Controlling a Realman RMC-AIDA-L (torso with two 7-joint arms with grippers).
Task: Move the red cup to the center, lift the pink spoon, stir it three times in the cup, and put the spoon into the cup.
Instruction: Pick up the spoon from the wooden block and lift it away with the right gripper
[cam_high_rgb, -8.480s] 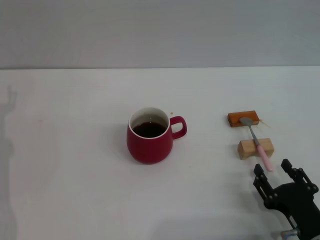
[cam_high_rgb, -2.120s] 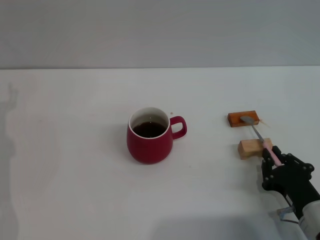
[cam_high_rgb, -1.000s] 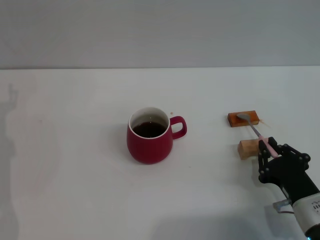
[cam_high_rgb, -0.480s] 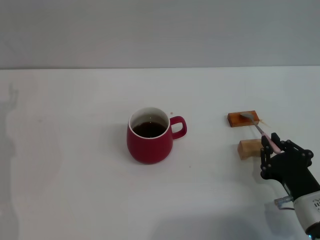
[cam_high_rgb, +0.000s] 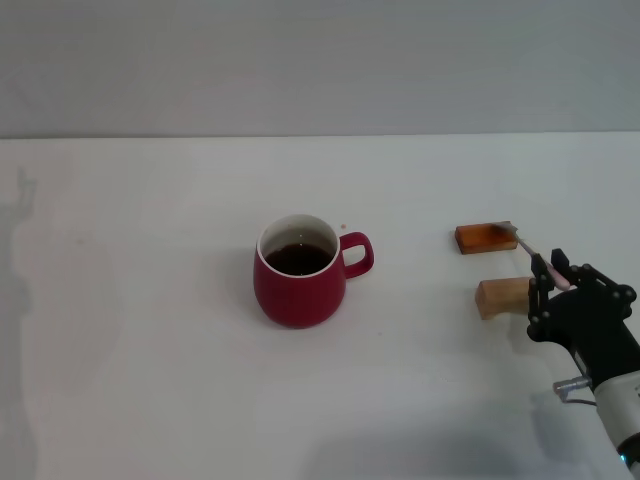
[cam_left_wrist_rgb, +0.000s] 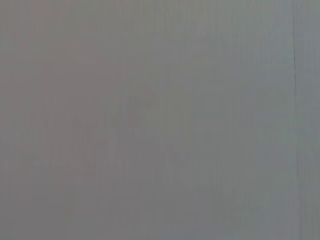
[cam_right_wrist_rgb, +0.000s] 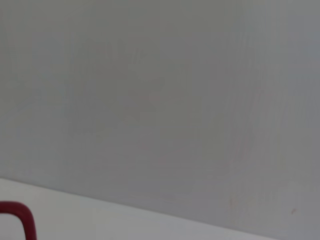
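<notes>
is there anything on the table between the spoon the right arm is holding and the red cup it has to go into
Only the two wooden blocks are between them. The right gripper holds the pink spoon by its handle, just to the right of the two wooden blocks. From the blocks to the red cup only bare white table shows, and the cup's mouth is open.

Bare white counter (cam_high_rgb: 150, 380) lies open on every side of the squat dark-red ceramic cup (cam_high_rgb: 299, 271). Well to the cup's handle side, 2 obstacles stand: an orange-brown block (cam_high_rgb: 486, 237) and a pale wooden block (cam_high_rgb: 503, 296).
</notes>
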